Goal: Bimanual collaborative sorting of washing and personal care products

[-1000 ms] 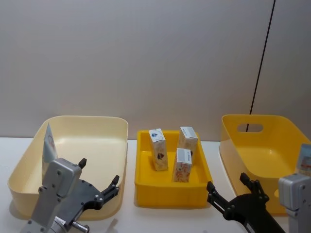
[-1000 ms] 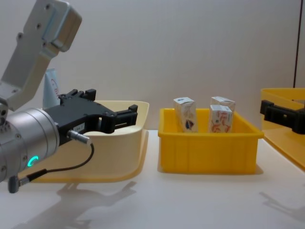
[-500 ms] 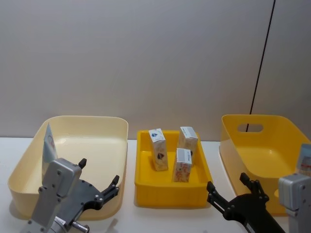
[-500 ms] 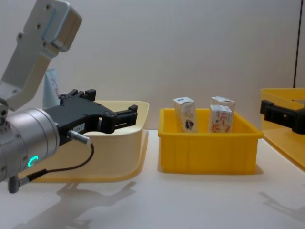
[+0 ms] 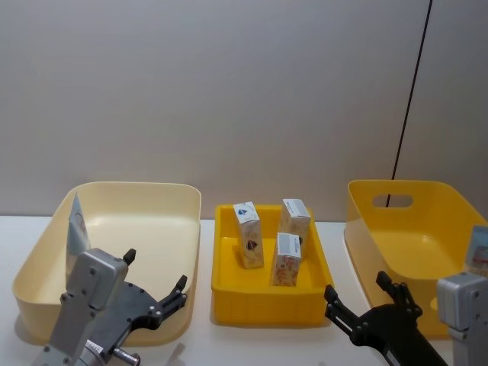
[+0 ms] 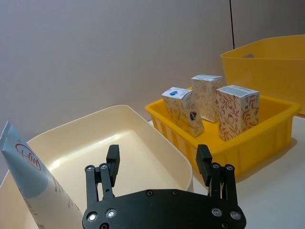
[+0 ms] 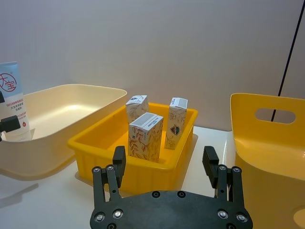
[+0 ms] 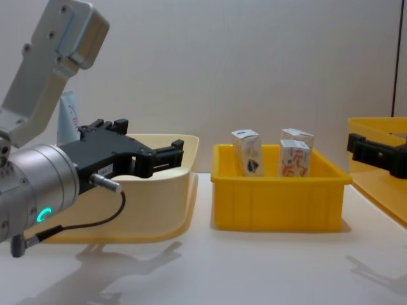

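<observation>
The white worktop [image 5: 267,343] carries three containers. A cream tub [image 5: 130,185] sits at the left of the head view, a deep yellow bin [image 5: 427,229] at the right and a shallow yellow tray [image 5: 267,309] in the centre.

A pale-blue tube [image 5: 76,229] leans against the tub's left wall. What looks like a second tube [image 5: 479,250] stands at the right edge, in the bin. Three small cartons stand upright in the tray: one with a blue mark [image 5: 248,234], one behind [image 5: 294,221] and an orange-printed one [image 5: 287,259] in front.

The left end effector [image 5: 155,269] hovers at lower left before the tub, spread wide and empty. The right end effector [image 5: 355,285] hovers at lower right, equally wide and empty.

This reads as a pause between picks. The next move probably calls for one arm to reach into the tray and straddle a carton without toppling its neighbours.
</observation>
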Action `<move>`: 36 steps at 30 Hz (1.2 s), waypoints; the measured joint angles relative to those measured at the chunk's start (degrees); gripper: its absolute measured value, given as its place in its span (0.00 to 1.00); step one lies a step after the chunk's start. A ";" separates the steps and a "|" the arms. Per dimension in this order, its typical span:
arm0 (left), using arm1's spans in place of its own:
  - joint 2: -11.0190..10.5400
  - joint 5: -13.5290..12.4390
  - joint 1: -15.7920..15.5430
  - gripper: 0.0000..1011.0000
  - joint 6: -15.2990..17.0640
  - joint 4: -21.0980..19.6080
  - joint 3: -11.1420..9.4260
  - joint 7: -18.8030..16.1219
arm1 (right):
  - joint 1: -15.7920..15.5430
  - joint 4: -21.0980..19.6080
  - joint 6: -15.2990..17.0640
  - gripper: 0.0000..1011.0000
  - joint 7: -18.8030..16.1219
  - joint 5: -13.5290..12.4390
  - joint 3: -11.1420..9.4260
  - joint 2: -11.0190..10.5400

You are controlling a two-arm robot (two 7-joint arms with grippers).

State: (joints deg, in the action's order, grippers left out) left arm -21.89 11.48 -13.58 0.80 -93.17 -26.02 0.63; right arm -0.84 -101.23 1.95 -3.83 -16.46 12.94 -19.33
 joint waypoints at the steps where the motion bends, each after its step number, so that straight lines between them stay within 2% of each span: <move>1: 0.00 0.00 -0.01 0.99 0.00 0.00 0.00 0.00 | 0.00 0.00 0.00 0.99 0.00 0.00 0.00 0.00; 21: 0.00 0.00 0.00 0.99 0.00 0.00 0.00 0.00 | 0.79 0.59 0.31 0.99 -0.23 0.00 0.17 0.41; 27: 0.00 0.00 0.00 0.99 0.00 0.00 0.00 0.00 | 3.09 2.64 1.16 0.99 -0.69 -0.20 0.62 1.66; 36: 0.00 0.00 0.00 0.99 0.00 0.00 0.00 0.00 | 8.29 7.52 2.78 0.99 -1.48 -0.27 2.08 4.30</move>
State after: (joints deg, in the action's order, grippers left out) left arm -21.89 11.48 -13.59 0.80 -93.17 -26.03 0.63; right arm 7.45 -93.71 4.73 -5.31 -16.73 15.02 -15.03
